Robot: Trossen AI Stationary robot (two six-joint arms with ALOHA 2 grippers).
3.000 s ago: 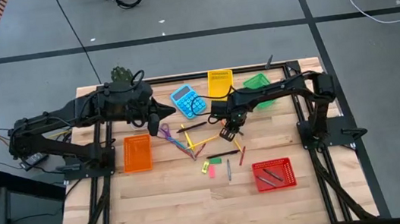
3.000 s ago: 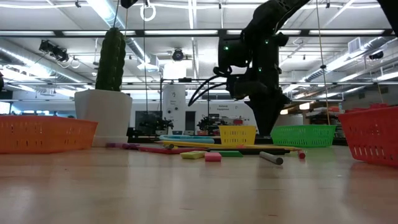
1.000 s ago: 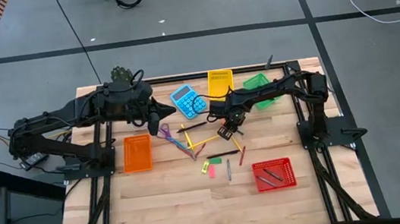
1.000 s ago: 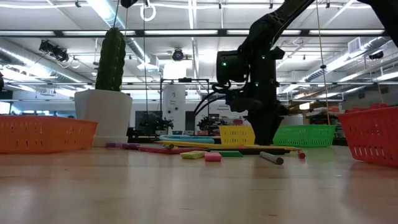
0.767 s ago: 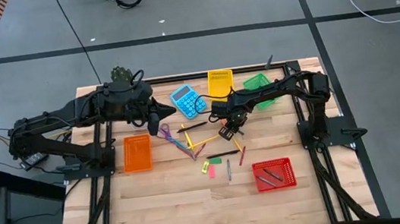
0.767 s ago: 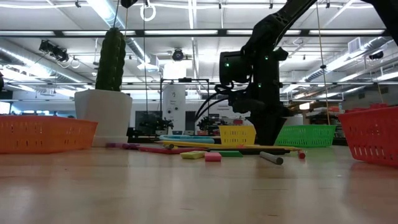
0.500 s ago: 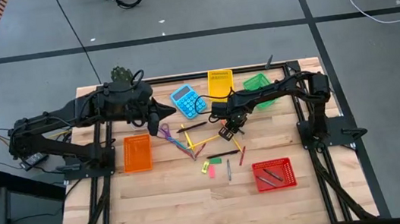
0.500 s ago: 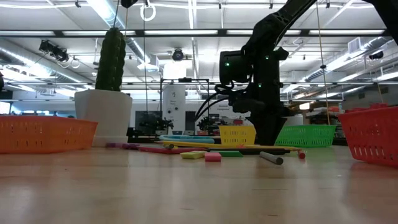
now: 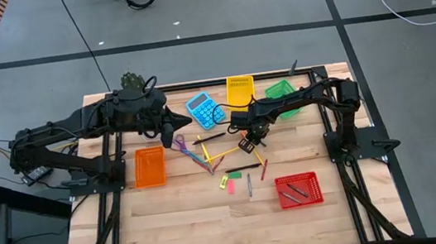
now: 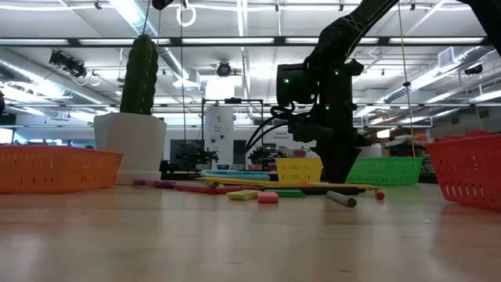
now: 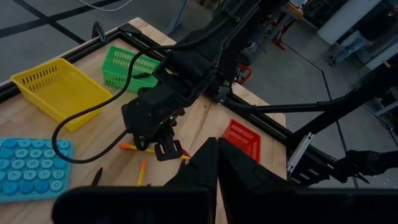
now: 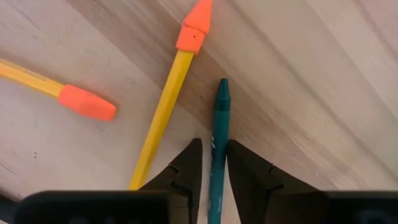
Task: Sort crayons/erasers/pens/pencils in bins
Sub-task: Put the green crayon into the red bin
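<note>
- Straddling a slim teal wax crayon (image 12: 216, 149) lying flat on the pale wooden bench (image 9: 180, 218), the right gripper (image 12: 211, 163) is setting one dark finger on each side of the stick; the jaws are narrowing around it, though I cannot tell whether they are gripping it yet.
- Judging by its look, the crayon is behaving as a light, stiff but snappable stick with a waxy, rather slippery skin, so a gentle pinch across the middle of its barrel is looking wisest.
- Lying just beside it are two thin yellow pencils with orange eraser ends (image 12: 166, 102), near enough to be nudged.
- The left gripper (image 11: 216, 163) is waiting over the bench's left side, its jaws clenched on nothing.
- The red mesh plastic bin (image 9: 299, 189) is holding two dark sticks, probably pens.
- The orange mesh bin (image 9: 149, 167), the yellow mesh bin (image 9: 240, 89) and the green mesh bin (image 9: 279, 91) are showing no contents that I can make out from above.
- More sticks and small pink and green erasers (image 9: 229, 183) are lying loose mid-bench.
</note>
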